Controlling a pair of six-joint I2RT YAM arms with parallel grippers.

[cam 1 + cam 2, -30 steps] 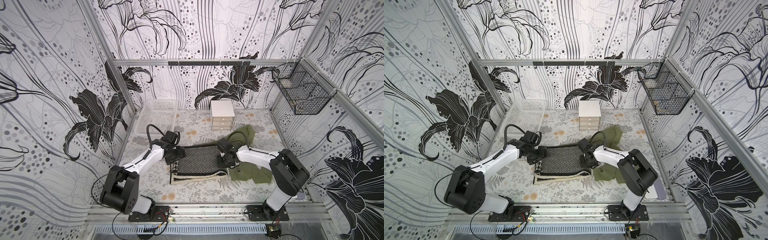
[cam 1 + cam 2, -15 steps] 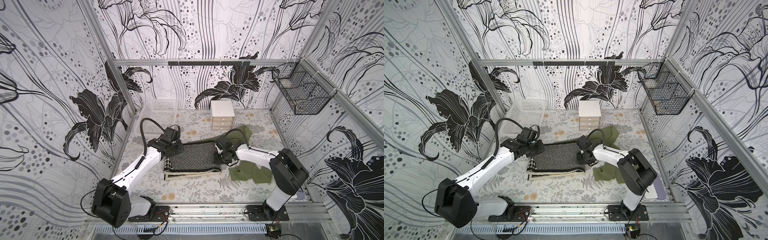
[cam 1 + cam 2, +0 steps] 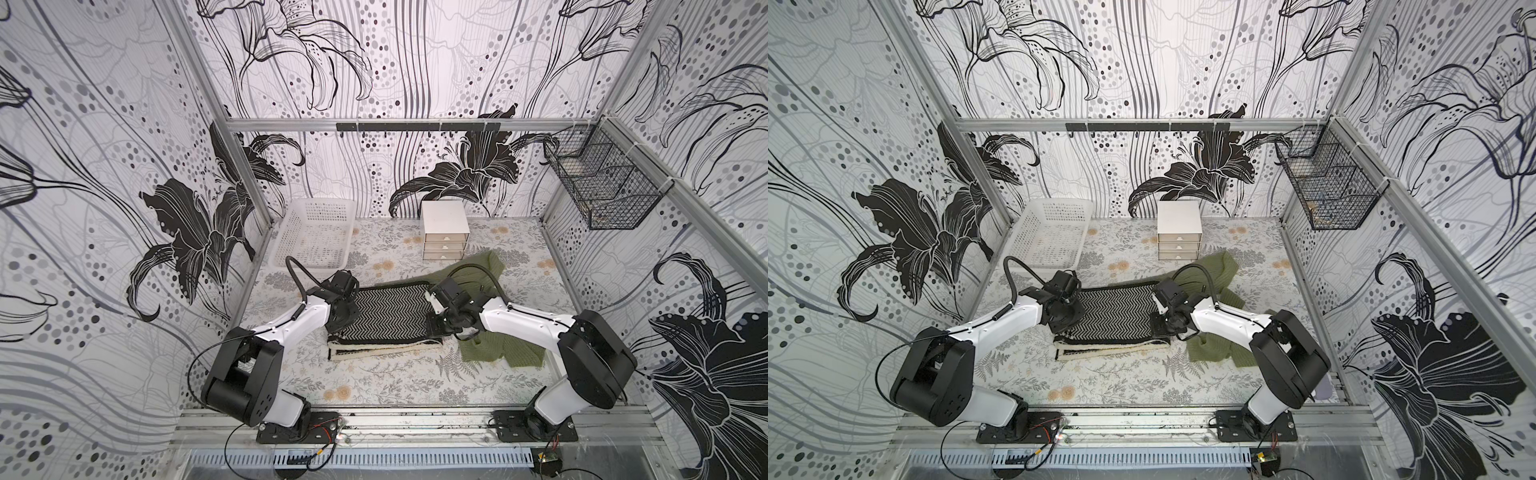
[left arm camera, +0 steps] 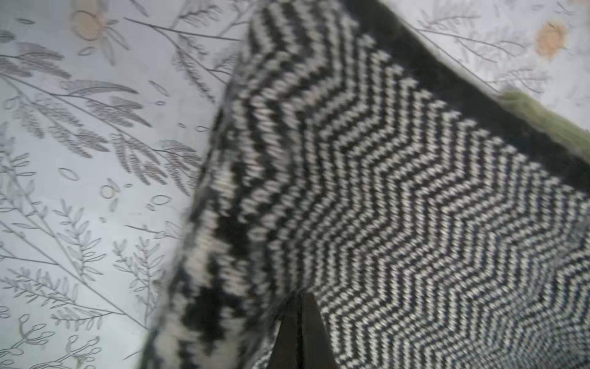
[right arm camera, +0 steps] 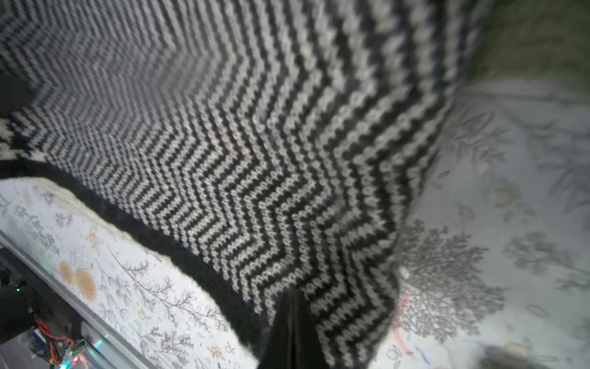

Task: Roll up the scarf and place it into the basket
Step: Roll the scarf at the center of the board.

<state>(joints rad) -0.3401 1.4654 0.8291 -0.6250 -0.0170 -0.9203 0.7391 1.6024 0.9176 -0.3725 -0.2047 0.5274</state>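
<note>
Left gripper (image 4: 300,298): clamped on scarf (image 3: 386,309) edge
Right gripper (image 5: 292,295): pinching opposite edge
Handling: soft, floppy knit — hold edges

Open worktop (image 3: 395,382) lay on the near side of both tools, running up to the frame rail (image 3: 415,417). Between the left tool (image 4: 300,300) and the right tool (image 5: 292,297) only the folded scarf (image 3: 386,316) lay, low enough to pass over. Beyond the left tool, its arm's cable (image 3: 291,266) arched in front of the open-topped basket (image 3: 320,203). Beyond the right tool the drawer unit (image 3: 445,216) stood upright. The green cloth (image 3: 490,353) lay bunched just outside that tool, under its arm. The wire basket (image 3: 602,195) hung on the side wall, well above.
</note>
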